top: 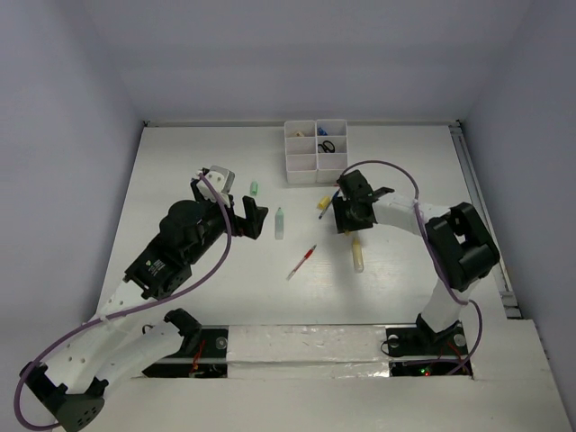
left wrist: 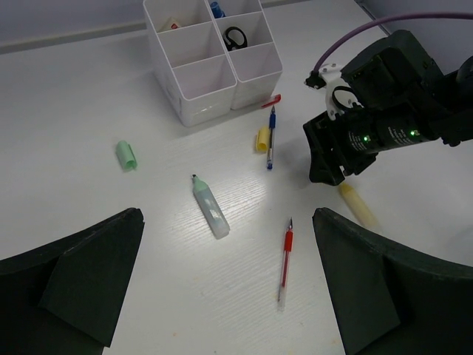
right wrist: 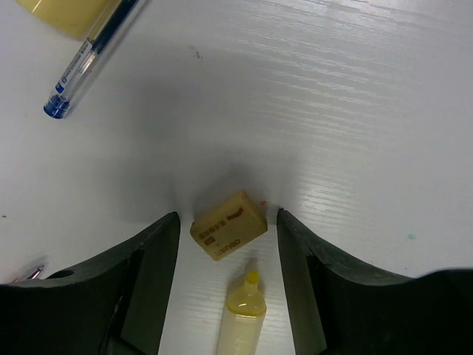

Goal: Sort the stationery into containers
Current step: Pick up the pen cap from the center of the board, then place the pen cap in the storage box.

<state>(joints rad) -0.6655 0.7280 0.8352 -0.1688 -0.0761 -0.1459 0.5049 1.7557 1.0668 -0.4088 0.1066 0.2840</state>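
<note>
A beige eraser (right wrist: 229,225) lies on the table between the fingers of my right gripper (right wrist: 228,216), which is open with a narrow gap on each side of it. A yellow marker (right wrist: 242,310) points at the eraser from the near side. The blue pen (right wrist: 89,55) and a yellow cap (right wrist: 63,11) lie farther ahead. In the top view the right gripper (top: 345,219) hides the eraser. My left gripper (left wrist: 228,214) hangs wide open and empty above the pale-green marker (left wrist: 210,206) and red pen (left wrist: 286,255). The white six-compartment tray (top: 301,164) stands at the back.
A green cap (left wrist: 127,154) lies left of the tray. Black scissors (left wrist: 235,37) and other small items sit in the tray's compartments. The right arm (left wrist: 384,118) reaches in near the yellow marker (top: 357,255). White walls enclose the table.
</note>
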